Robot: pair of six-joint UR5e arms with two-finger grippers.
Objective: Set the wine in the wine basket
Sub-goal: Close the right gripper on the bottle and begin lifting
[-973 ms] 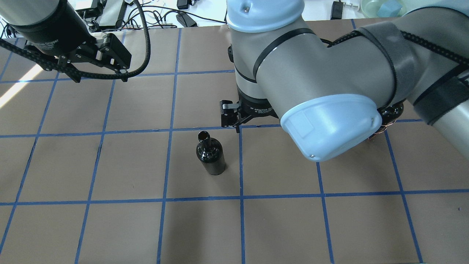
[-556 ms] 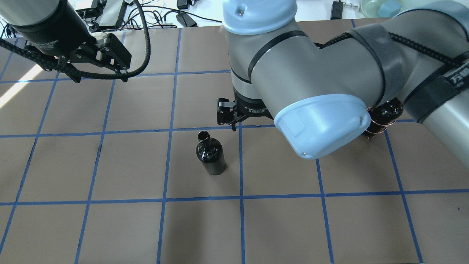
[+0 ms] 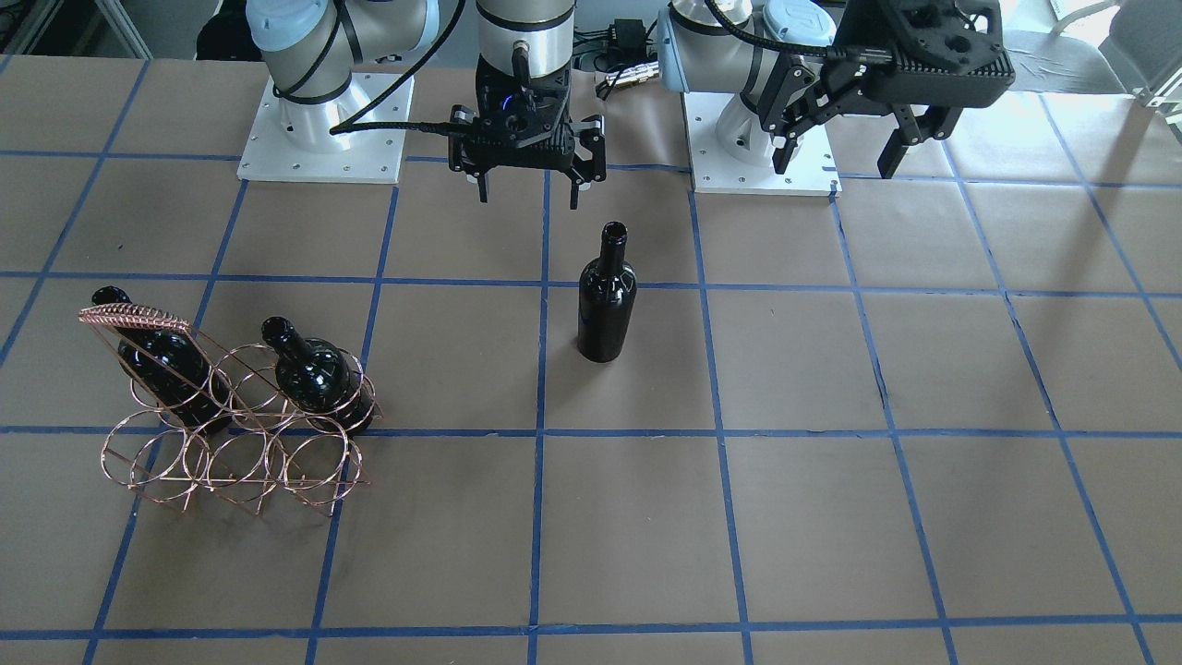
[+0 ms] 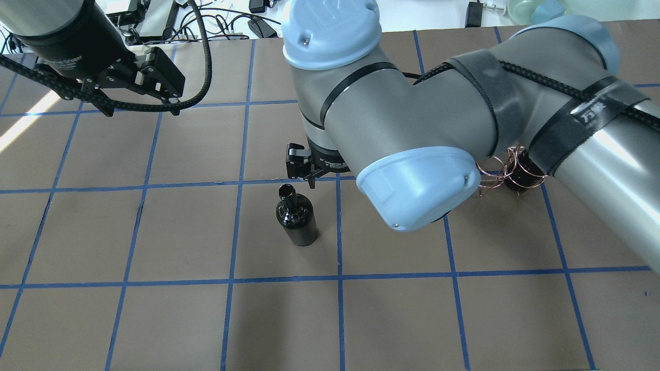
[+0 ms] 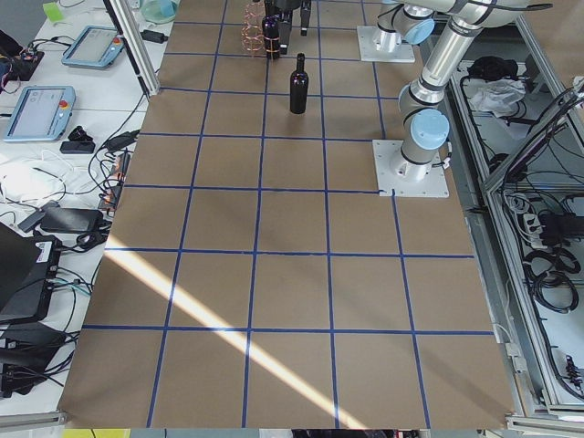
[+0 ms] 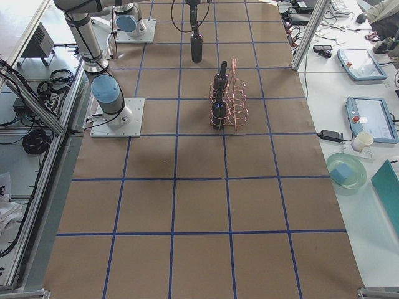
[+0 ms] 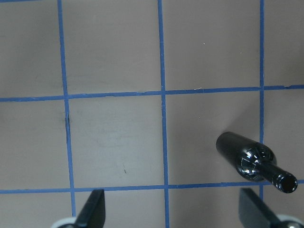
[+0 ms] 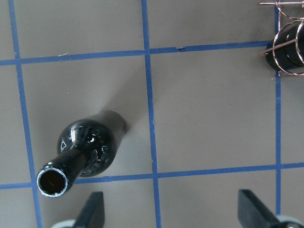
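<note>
A near-black wine bottle (image 3: 607,300) stands upright alone near the table's middle; it also shows in the overhead view (image 4: 296,219). My right gripper (image 3: 528,198) is open and empty, hovering just behind the bottle on the robot's side. In the right wrist view the bottle (image 8: 88,152) lies left of the gap between the open fingers (image 8: 93,211). The copper wire wine basket (image 3: 231,443) stands far to the right gripper's side and holds two alike bottles (image 3: 314,371). My left gripper (image 3: 836,166) is open and empty, raised well away from the bottle.
The brown table (image 3: 831,480) carries a blue tape grid. The two white arm bases (image 3: 319,139) sit at the robot's edge. In the overhead view my right arm hides most of the basket (image 4: 508,170). Cables and devices lie beyond the far table edge (image 4: 247,23).
My right arm has swung left in the overhead view, bringing its gripper closer to the bottle's neck and uncovering part of the basket. The bottle and the left arm have not moved.
</note>
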